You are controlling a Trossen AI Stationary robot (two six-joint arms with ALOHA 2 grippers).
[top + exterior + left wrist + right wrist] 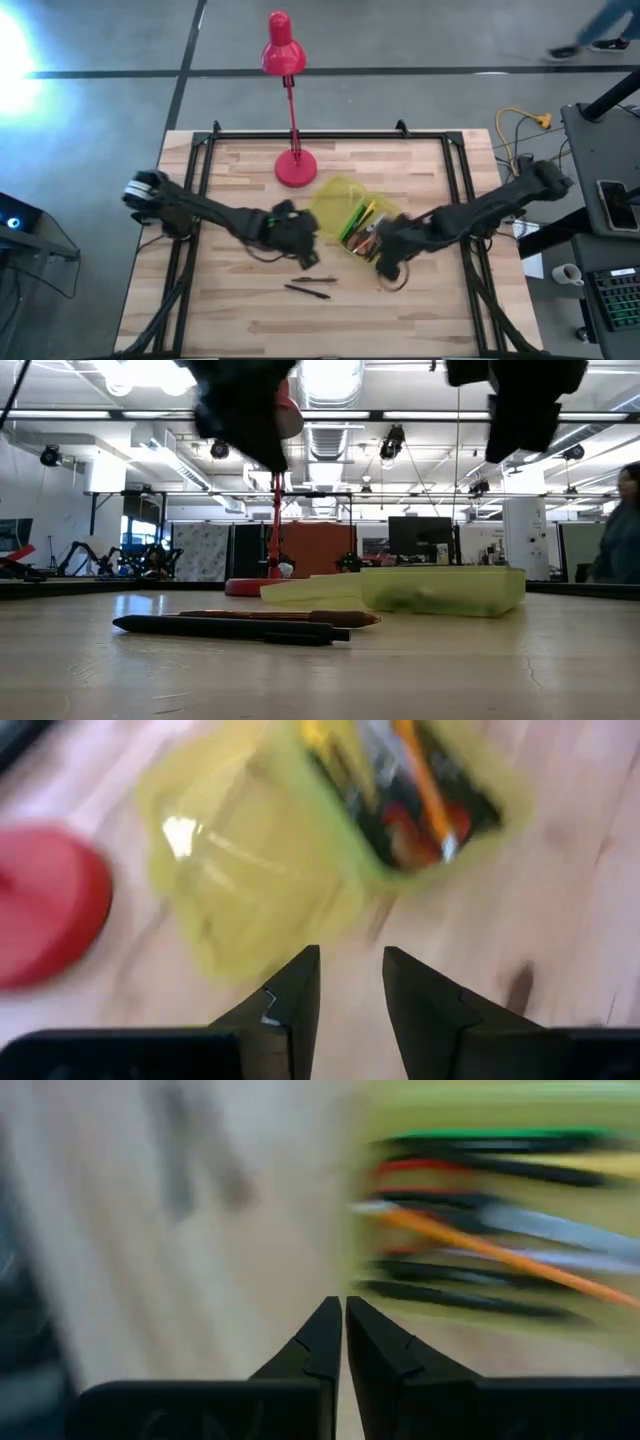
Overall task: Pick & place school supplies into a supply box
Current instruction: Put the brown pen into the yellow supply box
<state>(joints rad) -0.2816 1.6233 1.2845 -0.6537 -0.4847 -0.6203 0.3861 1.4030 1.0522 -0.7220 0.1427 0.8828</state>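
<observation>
- Yellow-green and see-through, the supply box lies open near the middle of the table, its lid flapped out toward the red desk lamp; most of the school supplies already lie inside it, an orange pen and something red among them.
- My left gripper hangs just beside the box on its left, fingers apart with nothing between them; my right gripper hangs at the box's right end, fingers pressed together and empty.
- Two dark pens lie on the bare wood nearer my side than the box, one close behind the other, neither touching the box; the low view shows one black and one with a reddish-brown barrel.
- I judge the job late on, with these two stragglers left; my left hand is nearer to them.
- Next I would need to come down over one pen, fingers set across the barrel, and close low, since it is thin and lies flat.
- No brand, label or writing can be read on anything.
</observation>
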